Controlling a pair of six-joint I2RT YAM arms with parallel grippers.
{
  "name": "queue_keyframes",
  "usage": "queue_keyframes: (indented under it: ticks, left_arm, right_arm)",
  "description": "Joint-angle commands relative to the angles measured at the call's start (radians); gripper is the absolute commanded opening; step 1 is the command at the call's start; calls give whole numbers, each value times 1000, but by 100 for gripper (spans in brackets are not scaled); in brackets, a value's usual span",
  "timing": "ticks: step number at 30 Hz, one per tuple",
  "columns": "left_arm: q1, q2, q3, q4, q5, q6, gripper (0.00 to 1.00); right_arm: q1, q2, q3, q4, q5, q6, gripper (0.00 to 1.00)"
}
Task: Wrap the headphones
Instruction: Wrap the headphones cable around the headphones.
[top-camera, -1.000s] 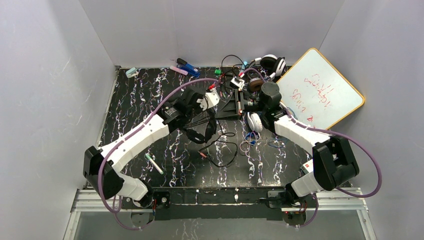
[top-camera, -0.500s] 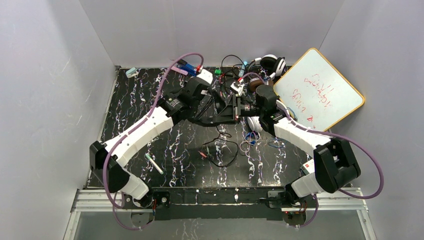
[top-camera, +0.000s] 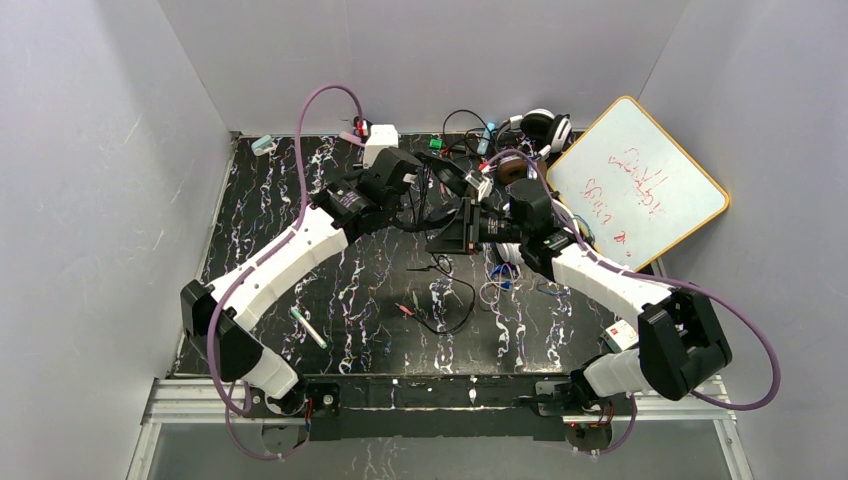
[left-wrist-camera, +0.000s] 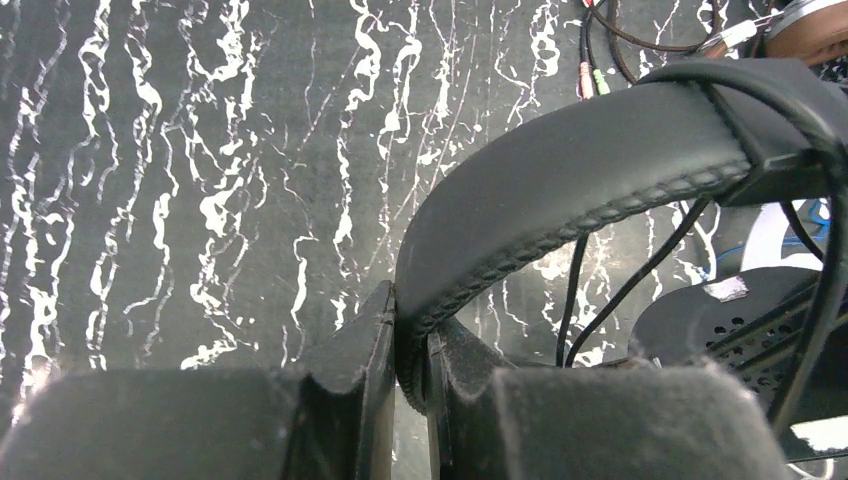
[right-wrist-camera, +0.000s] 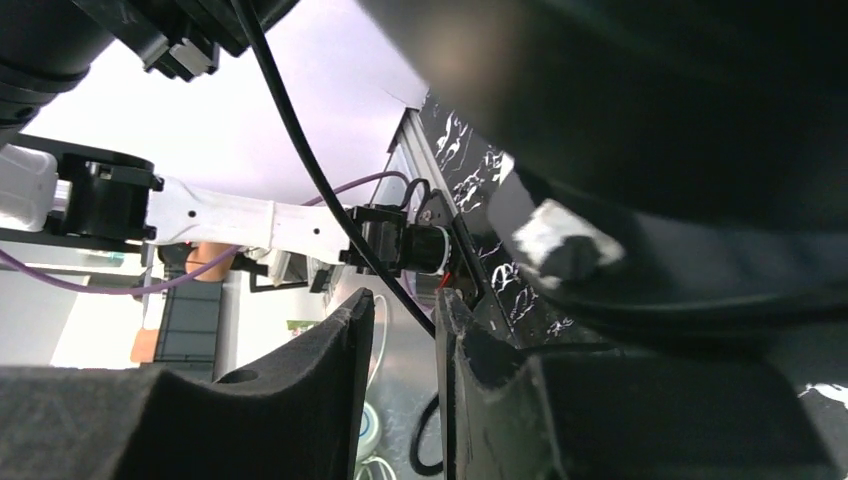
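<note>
The black headphones (top-camera: 437, 222) hang above the mat between the two arms. My left gripper (left-wrist-camera: 410, 312) is shut on their padded headband (left-wrist-camera: 560, 190), and one perforated ear cup (left-wrist-camera: 735, 310) hangs to the right. My right gripper (right-wrist-camera: 400, 300) is open. The headphones' thin black cord (right-wrist-camera: 300, 150) slants down past the tip of its right finger, pinched by nothing, and the dark body of the headphones (right-wrist-camera: 650, 120) fills the space just above. From above, my right gripper (top-camera: 472, 226) is close beside the headphones. A white ear cup (top-camera: 510, 248) lies under the right arm, and a brown ear cup (top-camera: 512, 170) lies further back.
A whiteboard (top-camera: 640, 185) with red writing leans at the back right. Another headset (top-camera: 545, 126) and tangled cords sit at the back. Loose cables (top-camera: 445, 300) trail on the marbled mat, and a pen (top-camera: 308, 328) lies front left. A pale blue item (top-camera: 263, 144) sits in the back left corner.
My left gripper has turned and risen a little, still holding the black headphones off the mat. My right gripper has moved down, and its jaws have parted wider.
</note>
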Motion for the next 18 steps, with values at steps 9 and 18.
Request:
queue_keyframes:
  ticks: [9, 18]
  left_arm:
    - [-1, -1, 156, -127, 42, -302, 0]
    - [0, 9, 274, -184, 86, -325, 0]
  right_arm:
    - [52, -94, -206, 233, 102, -131, 38]
    - [55, -135, -312, 297, 173, -268, 49]
